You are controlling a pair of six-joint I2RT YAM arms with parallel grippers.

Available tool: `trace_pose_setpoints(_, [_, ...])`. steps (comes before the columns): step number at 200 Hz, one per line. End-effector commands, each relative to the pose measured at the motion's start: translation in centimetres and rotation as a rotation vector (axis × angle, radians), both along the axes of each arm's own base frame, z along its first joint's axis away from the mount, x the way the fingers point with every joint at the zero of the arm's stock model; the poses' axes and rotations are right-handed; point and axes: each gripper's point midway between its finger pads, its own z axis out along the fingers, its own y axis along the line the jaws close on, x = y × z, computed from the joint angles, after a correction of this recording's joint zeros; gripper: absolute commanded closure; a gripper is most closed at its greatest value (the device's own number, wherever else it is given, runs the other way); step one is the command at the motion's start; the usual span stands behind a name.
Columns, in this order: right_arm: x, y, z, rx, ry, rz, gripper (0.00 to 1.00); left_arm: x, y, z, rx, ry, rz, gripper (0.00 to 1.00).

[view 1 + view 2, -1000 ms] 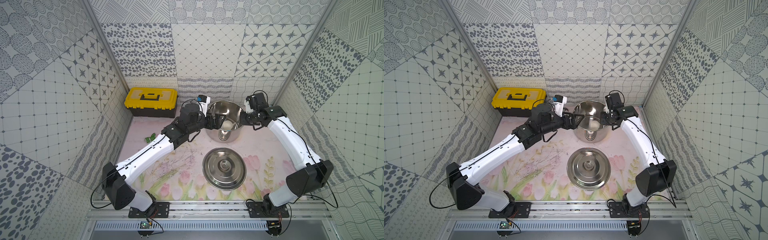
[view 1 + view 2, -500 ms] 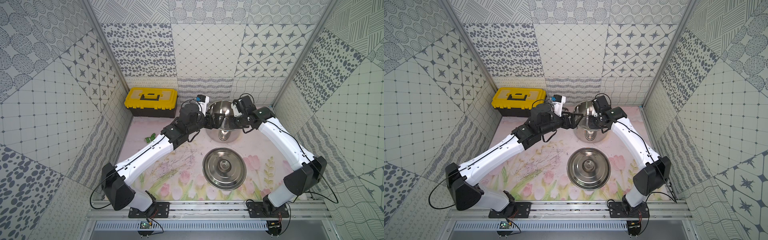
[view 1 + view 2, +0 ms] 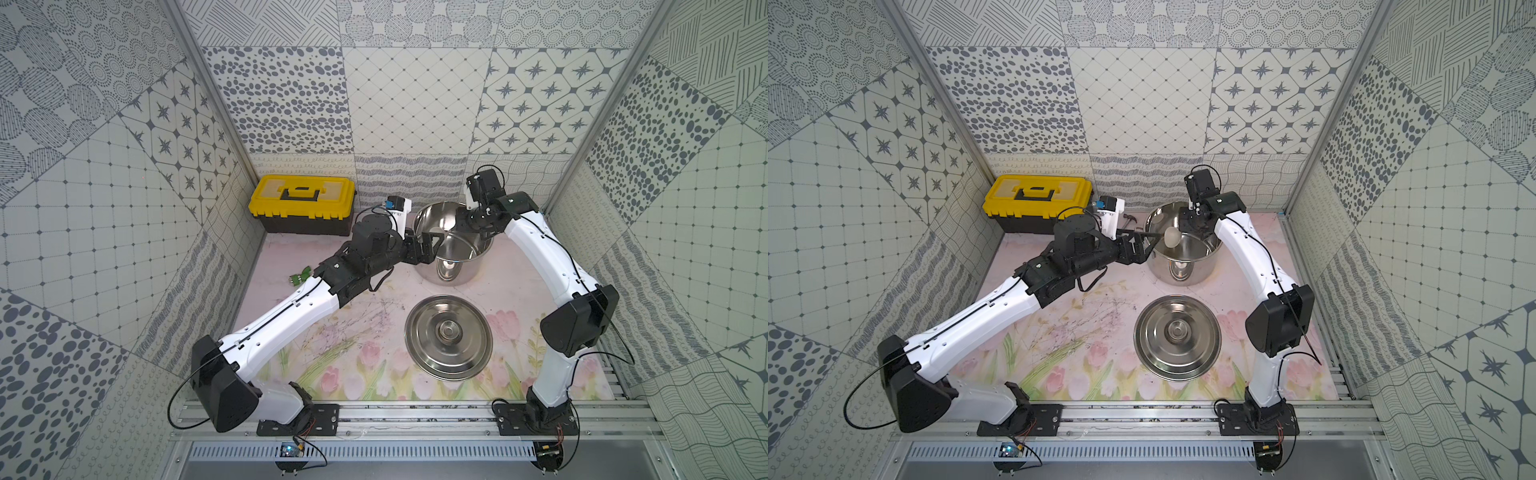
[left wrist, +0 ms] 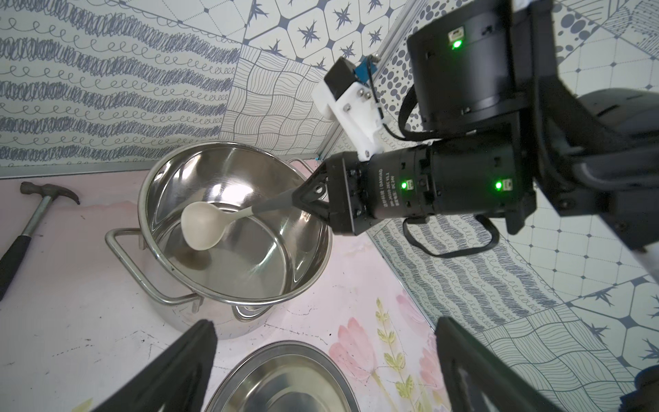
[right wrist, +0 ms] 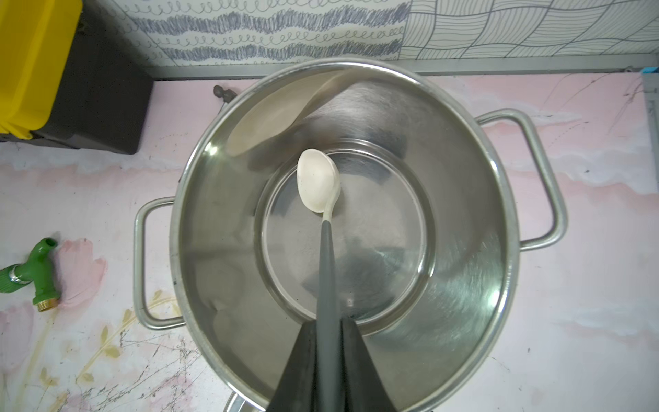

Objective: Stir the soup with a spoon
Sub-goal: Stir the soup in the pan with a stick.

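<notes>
— What is being changed at this moment?

— The right arm's wrist is being swung about the stockpot [image 5: 463, 214]. Half a second ago it was being carried in over the opening. Now it is being drawn back toward the far right of the rim, so the spoon [image 5: 326, 249] is being swept round inside.

— So stirring is being done?

— That is being judged so: a lap is being traced, and more are probably being called for.

— How is the spoon being held?

— Its dark handle is being pinched between the closed jaws of the right gripper [image 5: 328, 324], with the cream bowl low over the pot's floor. Whether the floor is being touched cannot be told through the reflections, and no liquid is being seen.

— And the left gripper [image 4: 323, 321]?

— It is being kept spread fully wide, with nothing between its jaws, just beside the pot. The lid [image 3: 449, 357] is being left on the mat nearby.
</notes>
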Motion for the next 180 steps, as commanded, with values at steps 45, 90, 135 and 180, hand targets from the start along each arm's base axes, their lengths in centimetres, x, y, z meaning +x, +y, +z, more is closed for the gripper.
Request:
trace_pose_setpoints(45, [-1.7,-4.6,1.4,-0.062,-0.032,-0.036,1.0,0.6,0.9,-0.8,0.034,-0.017,0.052,0.0])
trace_pose_setpoints(90, [-5.2,-5.2,0.6,-0.05,0.004,-0.023,1.0,1.5,0.8,-1.1,0.031,-0.016,0.045,0.0])
trace_pose_setpoints(135, [-8.0,-4.1,0.2,0.003,0.026,0.005,1.0,2.2,0.9,-0.7,-0.003,-0.011,0.041,0.0])
trace_pose_setpoints(180, [-8.8,-0.3,-0.1,0.034,0.033,0.069,1.0,2.2,0.7,-0.3,-0.02,-0.022,0.022,0.0])
